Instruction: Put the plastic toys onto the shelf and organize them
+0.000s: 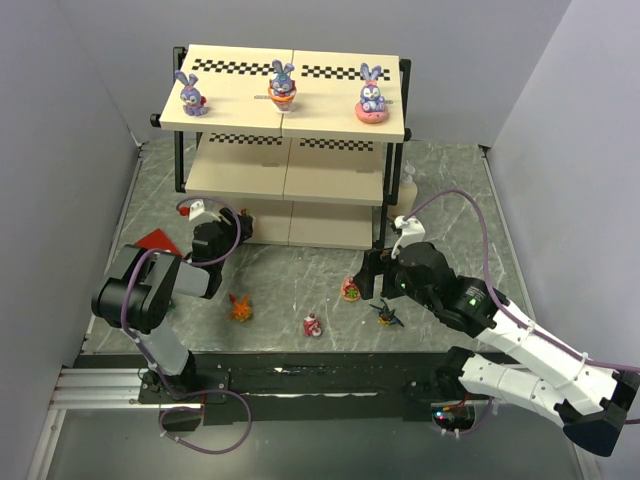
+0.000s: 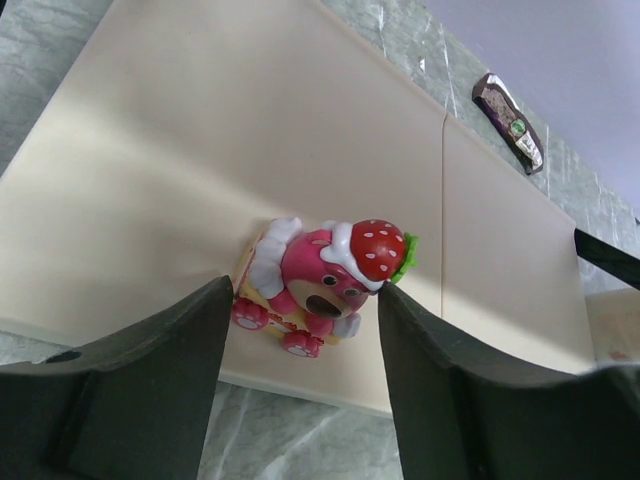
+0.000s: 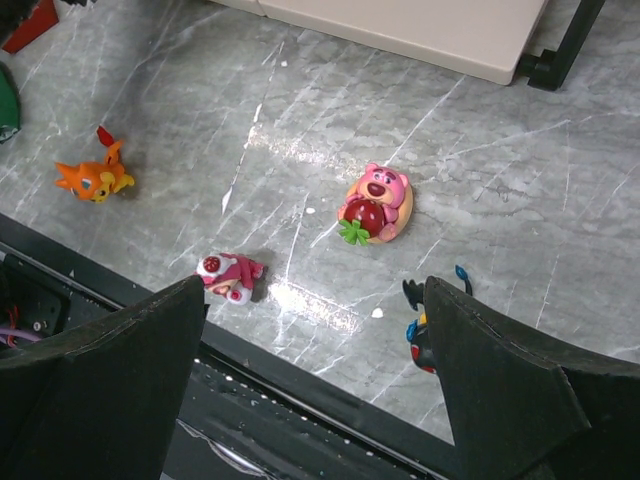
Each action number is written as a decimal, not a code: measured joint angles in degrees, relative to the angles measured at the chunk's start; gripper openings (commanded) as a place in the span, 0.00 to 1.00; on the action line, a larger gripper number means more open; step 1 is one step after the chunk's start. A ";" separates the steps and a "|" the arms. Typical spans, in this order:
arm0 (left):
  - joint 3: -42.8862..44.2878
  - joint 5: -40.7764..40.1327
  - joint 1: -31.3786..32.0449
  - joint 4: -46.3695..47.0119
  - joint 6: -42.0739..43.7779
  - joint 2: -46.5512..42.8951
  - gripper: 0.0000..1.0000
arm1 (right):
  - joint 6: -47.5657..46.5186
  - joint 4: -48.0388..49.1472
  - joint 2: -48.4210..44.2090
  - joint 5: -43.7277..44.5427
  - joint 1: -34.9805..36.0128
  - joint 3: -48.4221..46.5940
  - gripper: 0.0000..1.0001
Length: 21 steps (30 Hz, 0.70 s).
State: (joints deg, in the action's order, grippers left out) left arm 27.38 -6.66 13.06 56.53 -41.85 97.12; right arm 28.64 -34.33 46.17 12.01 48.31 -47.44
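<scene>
The shelf (image 1: 245, 100) stands at the back with three purple-blue bunnies (image 1: 282, 82) on its top board. My left gripper (image 1: 243, 228) is open at the bottom board (image 2: 200, 150); a red-pink figure with a strawberry hat (image 2: 325, 275) stands on that board between my fingertips (image 2: 215, 300). My right gripper (image 1: 372, 272) is open and empty above the table. Below it lie a pink figure with a strawberry (image 3: 375, 205), a small red-pink figure (image 3: 230, 275), the orange spiky creature (image 3: 92, 180) and the dark blue-yellow winged one (image 3: 418, 335), partly hidden by my right finger.
A cream pump bottle (image 1: 408, 185) stands right of the shelf. A red block (image 1: 155, 240) lies left of my left arm. The table's black front rail (image 3: 300, 400) runs just below the loose toys. Grey walls close in both sides.
</scene>
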 measured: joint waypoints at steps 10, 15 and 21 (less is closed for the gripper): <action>0.00 -2.78 0.15 0.81 -0.83 0.00 0.59 | 0.02 0.00 0.15 -0.04 -0.11 0.02 0.96; -0.02 -3.74 0.15 0.83 -0.81 -0.02 0.57 | 0.02 0.00 0.20 -0.04 -0.17 0.02 0.96; -0.04 -4.39 0.15 0.70 -0.70 -0.24 0.57 | 0.02 -0.02 0.20 -0.07 -0.22 0.15 0.96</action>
State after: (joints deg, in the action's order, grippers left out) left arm 27.33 -11.05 13.21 57.23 -42.54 96.88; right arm 28.67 -34.35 46.37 11.94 48.10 -47.29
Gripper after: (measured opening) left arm 0.582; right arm 0.957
